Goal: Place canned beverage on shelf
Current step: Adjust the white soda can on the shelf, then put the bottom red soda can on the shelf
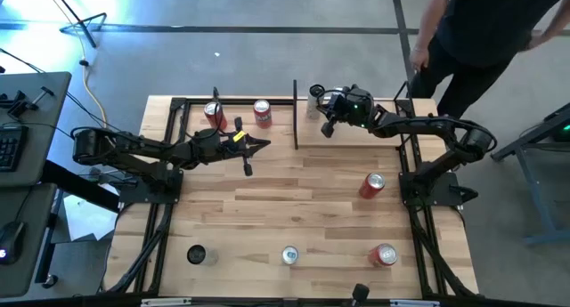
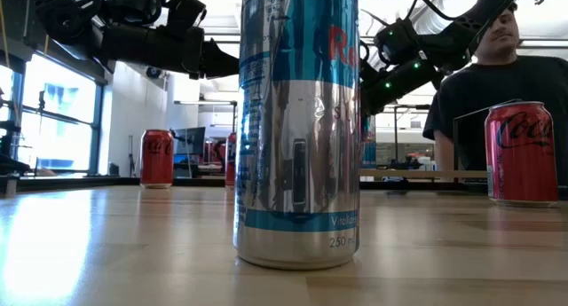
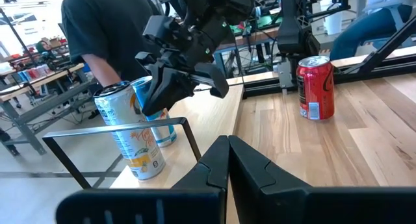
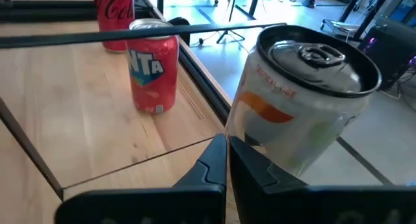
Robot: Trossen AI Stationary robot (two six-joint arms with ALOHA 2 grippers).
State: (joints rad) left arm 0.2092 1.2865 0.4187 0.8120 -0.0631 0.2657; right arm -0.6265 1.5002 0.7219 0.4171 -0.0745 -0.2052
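Right hand [image 1: 327, 127], closed and empty, sits beside the shelved orange-white can [image 4: 296, 104]; next, fetch another bench can.

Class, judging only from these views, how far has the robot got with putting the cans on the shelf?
Done: a white-and-orange can stands beside the right gripper, which is shut and empty. In hand: nothing; the left gripper is shut too. Left: red cans and a silver can on the table.

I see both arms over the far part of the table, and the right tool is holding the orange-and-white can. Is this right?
Not quite. The right tool is shut and empty; the orange-and-white can stands free just beyond its fingertips, as the right wrist view shows. Both arms are indeed over the far part.
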